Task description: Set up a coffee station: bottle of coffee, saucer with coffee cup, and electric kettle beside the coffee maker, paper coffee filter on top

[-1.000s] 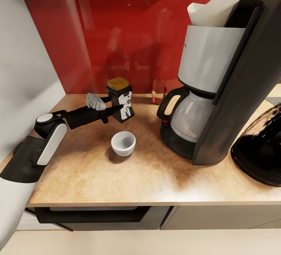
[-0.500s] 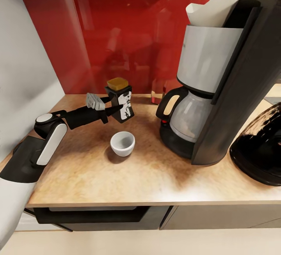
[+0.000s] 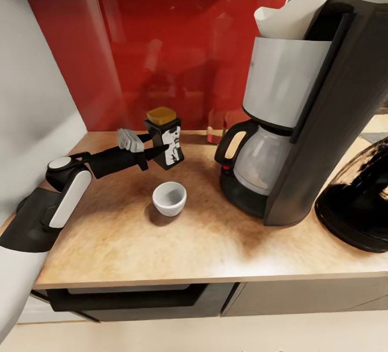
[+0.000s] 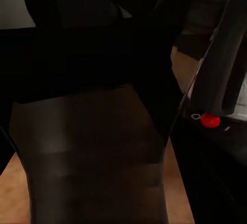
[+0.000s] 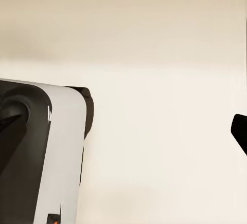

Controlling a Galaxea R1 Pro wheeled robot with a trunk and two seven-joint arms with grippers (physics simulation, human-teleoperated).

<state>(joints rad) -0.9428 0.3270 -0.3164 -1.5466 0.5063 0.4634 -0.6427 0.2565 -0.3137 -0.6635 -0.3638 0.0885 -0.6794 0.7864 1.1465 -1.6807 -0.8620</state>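
Jar of coffee held at the counter, camera drifting

Head view: the left gripper (image 3: 157, 150) clamps the bottle of coffee (image 3: 165, 138) left of centre, unchanged since a second ago; only the frame shifted, so it awaits setting down beside the coffee maker (image 3: 302, 115). Left wrist view: a dark jar close up. Right wrist view: the right claw's state can't be told

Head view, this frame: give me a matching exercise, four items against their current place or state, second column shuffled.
Items:
1. coffee jar
2. cup
3. paper filter
4. kettle

States:
A. sticking out of the top of the coffee maker
B. at the right edge of the picture, beyond the coffee maker
C. between the fingers of the left gripper
D. standing alone on the bare counter, no plate under it

Pairs: 1-C, 2-D, 3-A, 4-B
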